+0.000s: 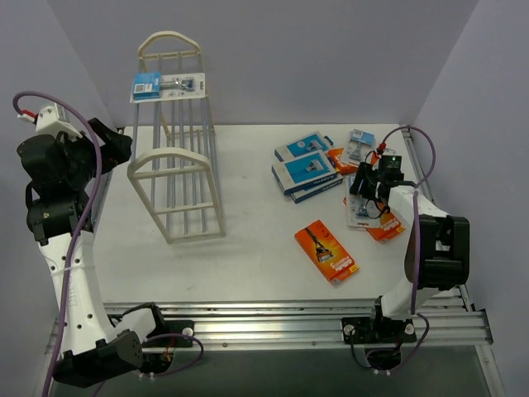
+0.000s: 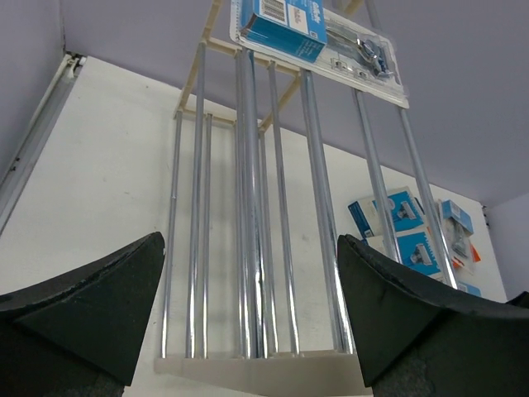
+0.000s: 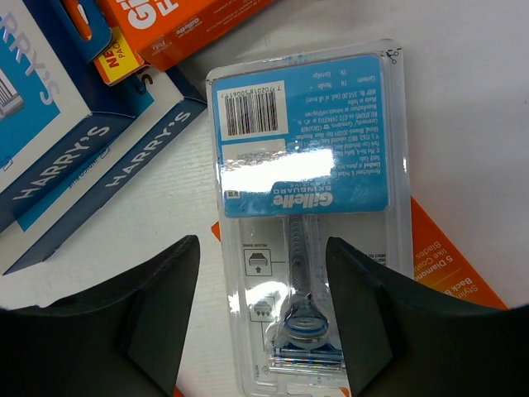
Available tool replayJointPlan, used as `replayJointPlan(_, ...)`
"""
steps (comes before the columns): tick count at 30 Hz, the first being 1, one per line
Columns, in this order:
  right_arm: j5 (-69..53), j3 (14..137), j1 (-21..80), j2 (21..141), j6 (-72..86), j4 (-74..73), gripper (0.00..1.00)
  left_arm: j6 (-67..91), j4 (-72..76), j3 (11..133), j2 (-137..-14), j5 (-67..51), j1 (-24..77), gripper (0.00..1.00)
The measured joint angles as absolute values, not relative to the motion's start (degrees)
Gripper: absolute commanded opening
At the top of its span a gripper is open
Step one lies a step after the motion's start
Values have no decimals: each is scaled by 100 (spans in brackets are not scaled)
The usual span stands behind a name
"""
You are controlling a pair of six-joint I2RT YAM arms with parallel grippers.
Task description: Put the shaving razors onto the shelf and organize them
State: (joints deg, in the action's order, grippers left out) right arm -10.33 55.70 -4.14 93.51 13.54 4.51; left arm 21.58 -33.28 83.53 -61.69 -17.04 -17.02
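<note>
Right fingers (image 3: 124, 322) hang parted and empty over a blister-pack razor (image 3: 306, 165) lying flat, its long axis running between them; left fingers (image 2: 91, 306) wide open, well away

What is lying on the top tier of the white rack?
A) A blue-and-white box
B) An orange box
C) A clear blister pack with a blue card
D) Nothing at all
C: one blister pack with a blue card and a razor inside lies across the top rods of the rack.
</note>
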Motion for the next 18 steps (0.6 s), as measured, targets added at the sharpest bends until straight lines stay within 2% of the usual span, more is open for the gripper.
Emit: replayJointPlan(18, -1105, 5559, -349, 9351, 1367, 460, 57, 3048, -4217, 8534, -5634, -2257, -1699, 94)
